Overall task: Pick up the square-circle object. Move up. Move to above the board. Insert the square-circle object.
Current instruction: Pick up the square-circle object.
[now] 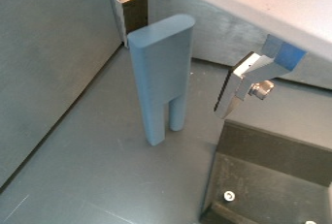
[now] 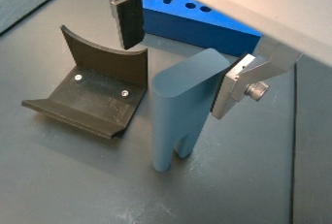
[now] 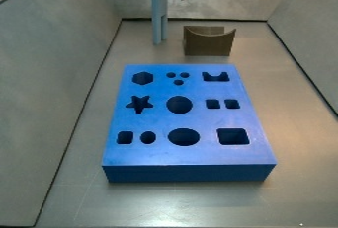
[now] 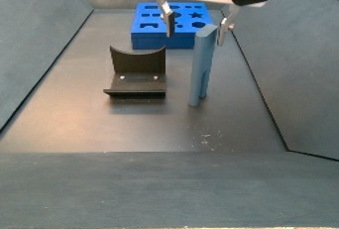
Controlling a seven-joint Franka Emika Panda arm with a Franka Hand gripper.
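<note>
Side views both show the square-circle object (image 3: pixel 160 17) standing upright on the dark grey floor, with the claw (image 4: pixel 193 18) around its top end. Seen from one side camera, the peg rises at the upper centre of the frame, just left of the fixture (image 3: pixel 207 40), and the board (image 3: pixel 185 121) lies flat in the middle of the frame, well apart from it. From the opposite side camera the peg (image 4: pixel 203 64) stands right of centre, the fixture (image 4: pixel 135 71) to its left and the board (image 4: pixel 172 26) behind at the top.

Wrist views show the claw's fingers (image 2: pixel 234 84) as silver plates with dark pads, one on each side of the peg (image 2: pixel 183 112). The near finger (image 1: pixel 238 82) stands just beside the peg (image 1: pixel 161 78) with a gap visible, and the far finger (image 2: pixel 127 15) is also apart from it, so the claw is spread wide and grips nothing. The peg's lower end splits into two bars resting on the floor.
</note>
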